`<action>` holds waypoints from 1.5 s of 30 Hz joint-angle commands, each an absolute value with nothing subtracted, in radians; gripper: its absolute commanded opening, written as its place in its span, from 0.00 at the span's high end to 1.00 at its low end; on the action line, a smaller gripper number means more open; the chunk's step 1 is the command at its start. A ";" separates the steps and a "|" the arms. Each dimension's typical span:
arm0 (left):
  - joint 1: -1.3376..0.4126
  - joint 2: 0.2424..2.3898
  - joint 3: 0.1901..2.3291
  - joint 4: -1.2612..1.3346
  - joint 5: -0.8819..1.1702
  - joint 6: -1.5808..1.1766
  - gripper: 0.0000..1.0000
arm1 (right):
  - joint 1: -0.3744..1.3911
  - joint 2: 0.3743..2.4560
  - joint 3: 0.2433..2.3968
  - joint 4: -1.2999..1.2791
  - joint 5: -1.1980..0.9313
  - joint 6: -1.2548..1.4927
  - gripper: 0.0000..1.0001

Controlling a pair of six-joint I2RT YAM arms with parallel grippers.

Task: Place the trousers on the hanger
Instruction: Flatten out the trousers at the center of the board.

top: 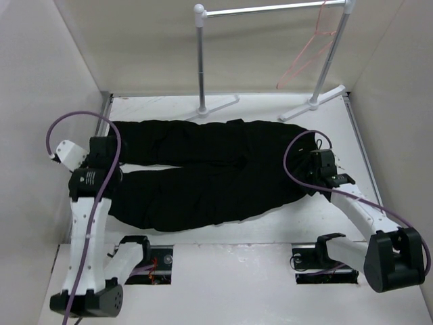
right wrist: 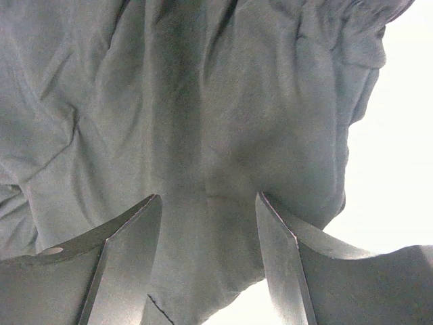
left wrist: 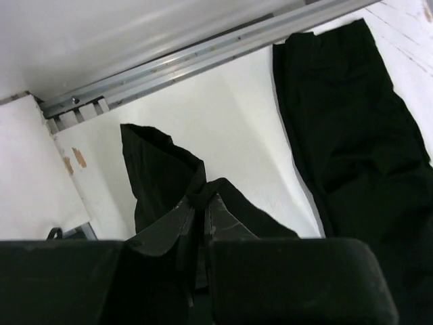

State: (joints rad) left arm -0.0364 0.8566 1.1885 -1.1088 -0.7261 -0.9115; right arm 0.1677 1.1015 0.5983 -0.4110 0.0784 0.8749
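The black trousers (top: 210, 169) lie flat across the table, legs to the left and waist to the right. The pink-red wire hanger (top: 308, 57) hangs on the rail at the back right, far from both grippers. My left gripper (top: 101, 157) is at the leg ends. In the left wrist view it (left wrist: 201, 202) is shut on a raised fold of the near leg's cuff (left wrist: 159, 172), and the other leg (left wrist: 358, 149) lies flat. My right gripper (top: 318, 164) is at the waist end. In the right wrist view it (right wrist: 208, 196) is open, its fingers (right wrist: 128, 257) pressed down on the fabric (right wrist: 203, 101).
The white and metal clothes rail (top: 270, 9) stands at the back, its feet (top: 220, 105) on the table just behind the trousers. White walls close in both sides. A metal frame strip (left wrist: 203, 57) runs along the table's left edge.
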 commanded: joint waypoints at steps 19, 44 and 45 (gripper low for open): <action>0.308 1.553 1.277 -0.718 -0.670 -0.692 0.95 | 0.085 0.977 0.612 -0.486 0.078 0.842 0.35; 0.656 1.029 0.664 -0.749 -0.206 -0.860 0.61 | 0.263 0.835 0.600 -0.532 0.014 0.775 0.74; 0.669 1.031 0.646 -0.729 -0.204 -0.874 0.59 | 0.263 0.828 0.598 -0.534 0.009 0.769 0.68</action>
State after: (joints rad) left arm 0.6426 1.0389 0.6704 -0.7662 -0.2810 -0.7982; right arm 0.2554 0.8532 0.5808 -0.5407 0.0391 0.8032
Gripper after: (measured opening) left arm 0.394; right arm 0.291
